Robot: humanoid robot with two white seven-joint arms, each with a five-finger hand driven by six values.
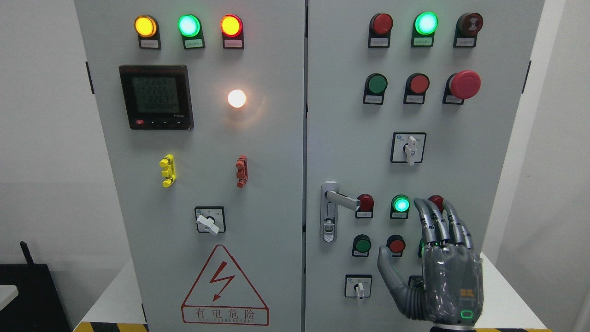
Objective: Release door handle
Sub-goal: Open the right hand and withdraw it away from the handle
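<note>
A silver lever door handle (335,203) sits on the left edge of the grey cabinet's right door (341,138), its lever pointing right. My right hand (438,249) is raised in front of that door, to the right of the handle and apart from it. Its grey fingers (433,221) are stretched out and hold nothing, the thumb pointing left. The hand hides a few buttons behind it. The left arm does not show.
The right door carries lit green lamps (400,204), red and green buttons (396,244), a red mushroom stop button (464,84) and rotary switches (408,147). The left door (207,184) has a meter (156,97), coloured lamps and a warning triangle (224,288).
</note>
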